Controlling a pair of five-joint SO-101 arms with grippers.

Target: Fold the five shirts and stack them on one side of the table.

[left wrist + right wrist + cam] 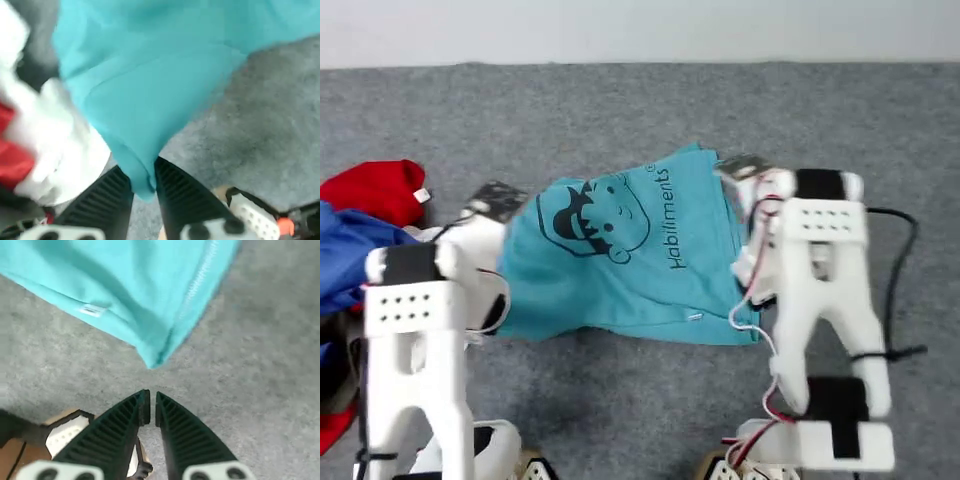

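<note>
A teal shirt (620, 255) with a dark cartoon print lies spread over the middle of the grey table. In the left wrist view the left gripper (145, 182) is shut on a fold of the teal shirt (150, 75) at its left edge, and the cloth hangs down between the black fingers (107, 197). The right gripper (151, 400) is slightly open with nothing in it, just short of the teal shirt's hem corner (155, 357). From above, the left arm (415, 300) stands at the shirt's left side and the right arm (820, 260) at its right side.
A heap of other shirts, red (380, 190) and blue (345, 250), lies at the table's left edge beside the left arm. Bare grey carpet-like table surface (640, 110) stretches behind the teal shirt and in front of it (620, 400).
</note>
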